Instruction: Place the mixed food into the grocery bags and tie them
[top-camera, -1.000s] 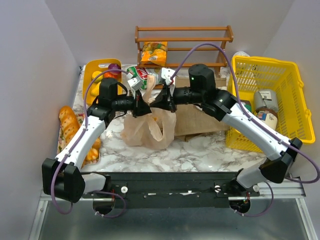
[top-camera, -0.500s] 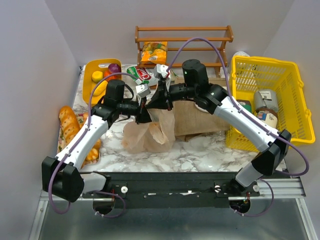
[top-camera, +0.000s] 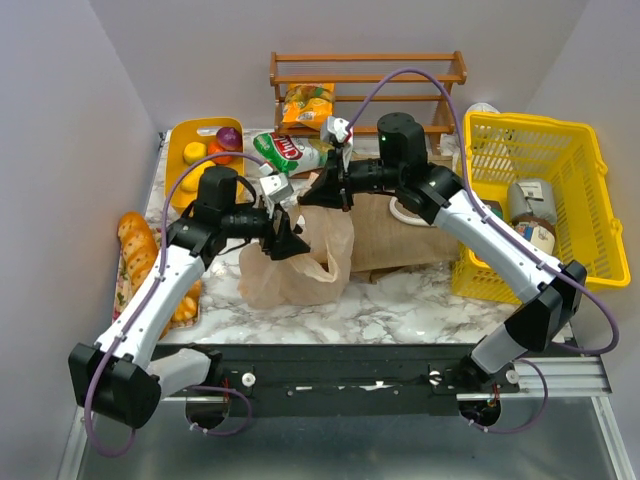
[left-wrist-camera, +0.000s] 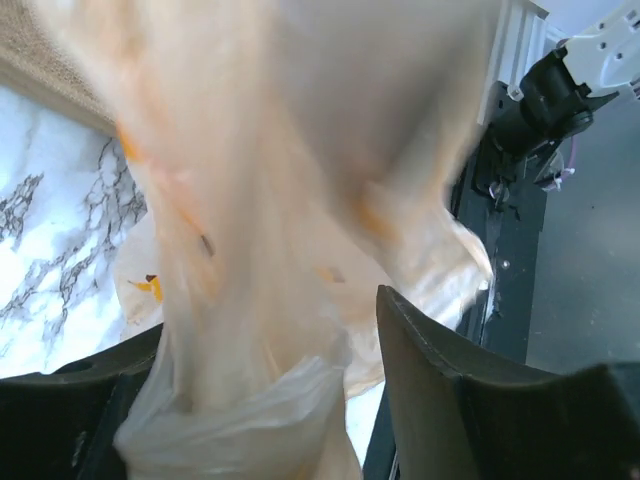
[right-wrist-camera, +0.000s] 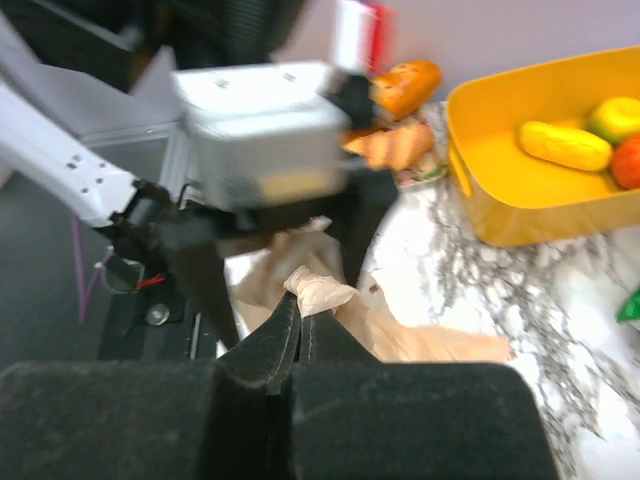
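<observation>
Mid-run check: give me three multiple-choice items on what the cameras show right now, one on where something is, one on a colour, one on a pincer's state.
1. Where is the peach plastic bag?
A) on the wooden rack
B) on the marble table, beside the jute tote
C) in the fruit tray

2. What colour is the mesh basket?
A) yellow
B) blue
C) white

3. The right pincer is:
A) wide open
B) gripping bread
C) shut on a twisted bag handle

Answers:
1 B, the top view shows it resting on marble next to the tote.
2 A, its rim and walls are yellow.
3 C, the right wrist view shows it closed on twisted plastic.
</observation>
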